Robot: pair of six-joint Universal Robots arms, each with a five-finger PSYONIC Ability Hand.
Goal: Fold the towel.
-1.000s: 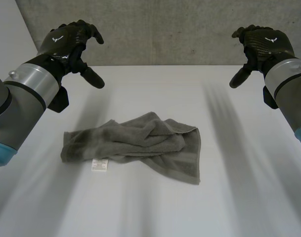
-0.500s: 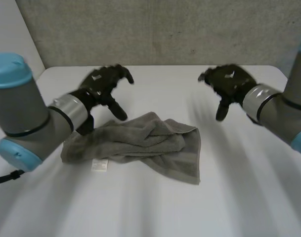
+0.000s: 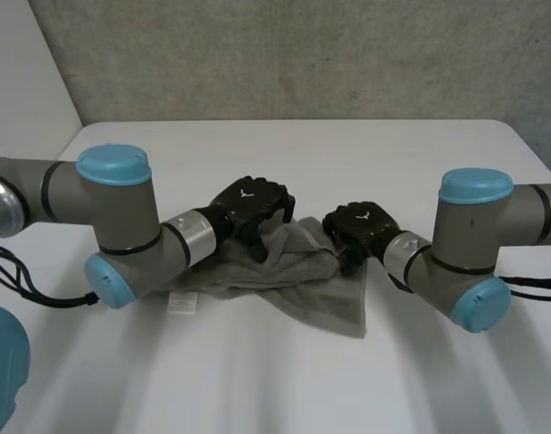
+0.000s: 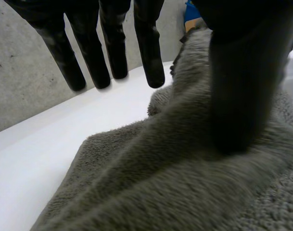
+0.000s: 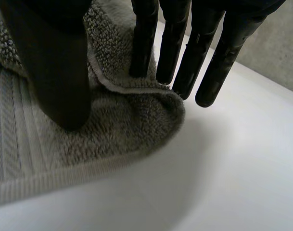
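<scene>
the left arm (image 3: 139, 244) hides the left end of the towel (image 3: 320, 289).

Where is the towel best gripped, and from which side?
Likely the far edge of the towel, from above. Its far right corner, at the fingertips of the right hand, lies free with the hem showing. By the left hand, a raised fold gives bulk to pinch.

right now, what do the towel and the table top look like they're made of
The towel looks like soft, matte grey terry, probably cotton: looped pile shows up close, with a flat ribbed woven band by the hem. The table has a hard, smooth white top with a faint sheen, perhaps laminate or painted board; I cannot tell which.
</scene>
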